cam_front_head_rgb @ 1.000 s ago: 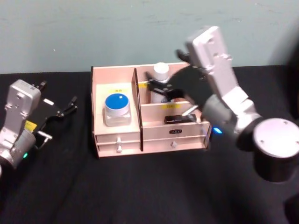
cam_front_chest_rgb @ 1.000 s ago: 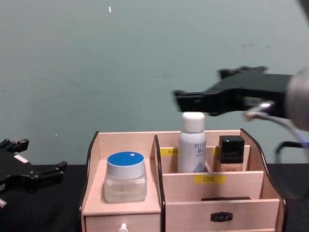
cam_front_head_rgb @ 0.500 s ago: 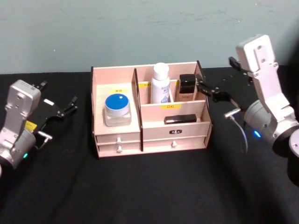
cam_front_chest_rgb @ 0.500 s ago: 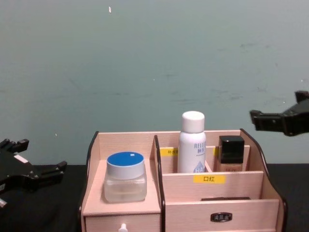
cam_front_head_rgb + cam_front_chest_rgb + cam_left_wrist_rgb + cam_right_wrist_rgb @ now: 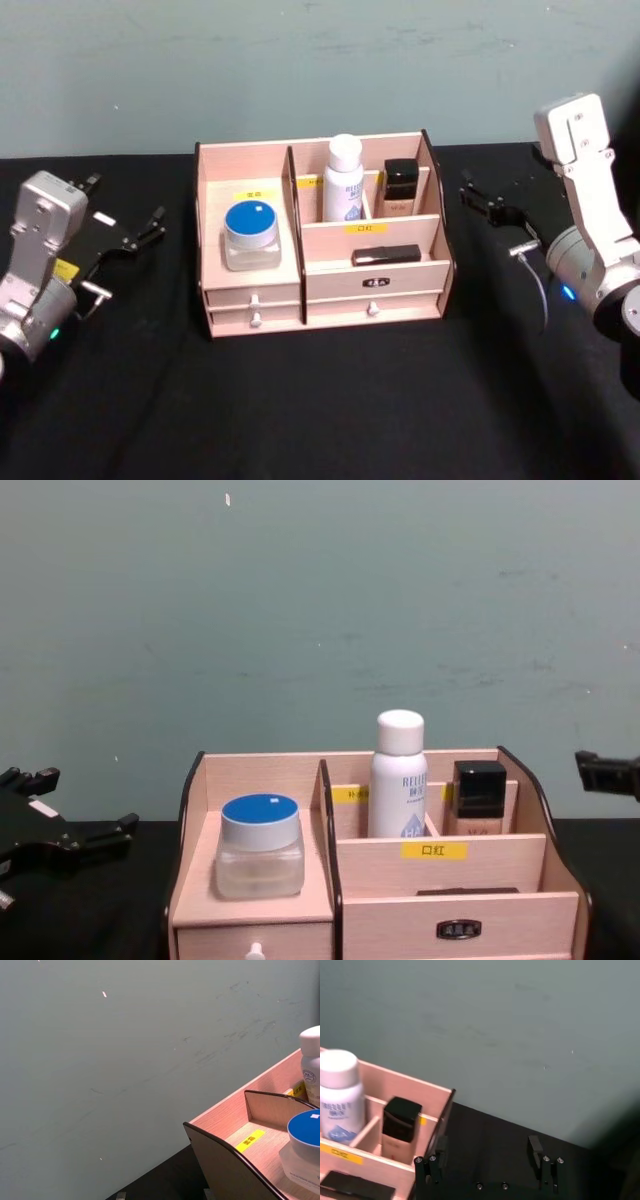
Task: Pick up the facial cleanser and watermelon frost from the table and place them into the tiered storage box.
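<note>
Now the right gripper (image 5: 487,205) has pulled away from the tiered storage box (image 5: 322,275). A second ago it hung over the back of the box, above the white bottle (image 5: 343,180). Half a second ago it was just past the box's right side. It sits out at about 3 o'clock from the box, clear of it, with its fingers (image 5: 536,1150) spread apart and nothing between them.

The white bottle stands upright in the back middle slot, same as before. A small dark-capped bottle (image 5: 400,188) stands in the slot just beside it. A flat black thing (image 5: 386,255) lies on the lower shelf in front of them. A jar with a blue lid (image 5: 251,235) sits in the left part of the box.

The left gripper (image 5: 140,232) waits over at 9 o'clock, well apart from the box, in the same spot as before, its fingers apart.
</note>
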